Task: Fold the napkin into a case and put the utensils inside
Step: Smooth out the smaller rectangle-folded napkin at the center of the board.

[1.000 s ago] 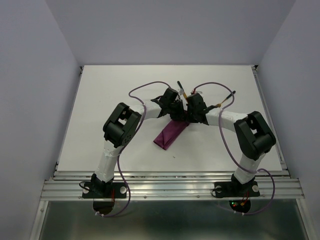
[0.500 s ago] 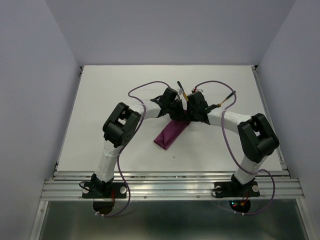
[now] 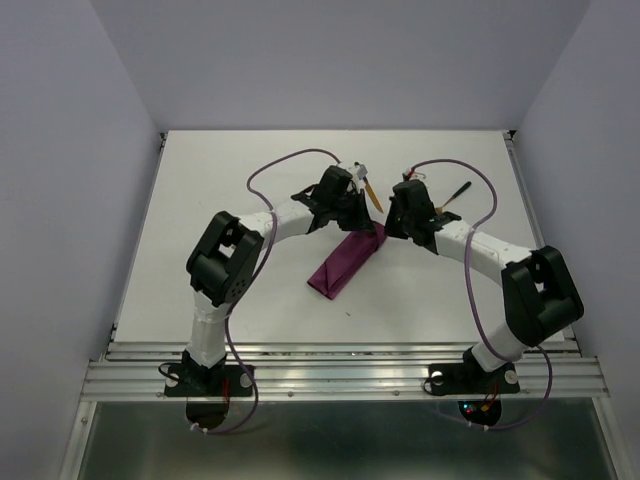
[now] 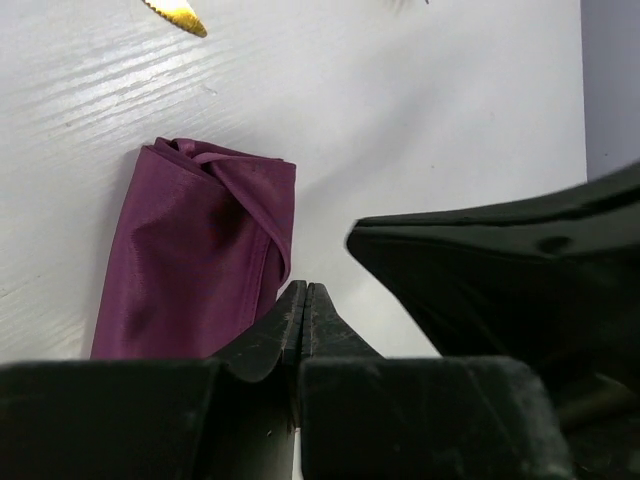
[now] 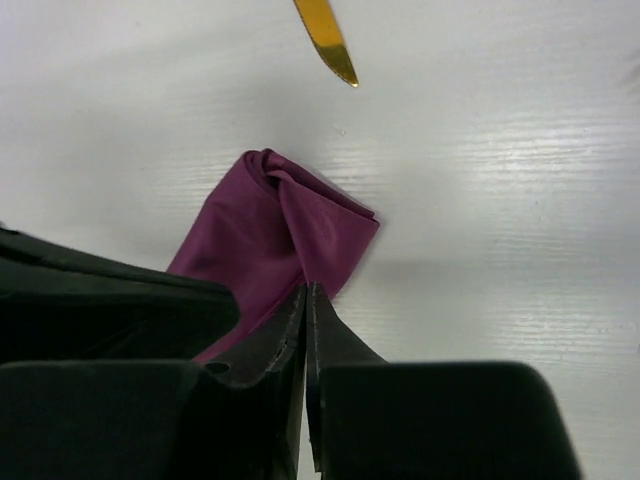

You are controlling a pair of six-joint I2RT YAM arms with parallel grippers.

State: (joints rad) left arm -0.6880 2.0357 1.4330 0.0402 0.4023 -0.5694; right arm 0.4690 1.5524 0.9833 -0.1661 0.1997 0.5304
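The napkin (image 3: 345, 262) lies folded as a narrow magenta-purple case, slanting from near left to far right, with a twisted fold at its far end (image 4: 215, 165). My left gripper (image 3: 360, 218) is shut and empty, just left of that far end; its tips (image 4: 298, 292) hang by the cloth's edge. My right gripper (image 3: 392, 228) is shut and empty, just right of the same end (image 5: 306, 290), over the napkin (image 5: 285, 230). A gold knife blade (image 3: 370, 194) lies just beyond the case, its tip showing in the left wrist view (image 4: 177, 13) and the right wrist view (image 5: 327, 36). The second utensil (image 3: 453, 196) lies far right.
The white table (image 3: 220, 200) is walled by pale panels on the left, back and right. Purple cables loop over both forearms. The right gripper's black body (image 4: 500, 270) fills the right of the left wrist view.
Both grippers have risen from the napkin's far end, the left one straight up and the right one slightly to the right. The far end now shows uncovered.
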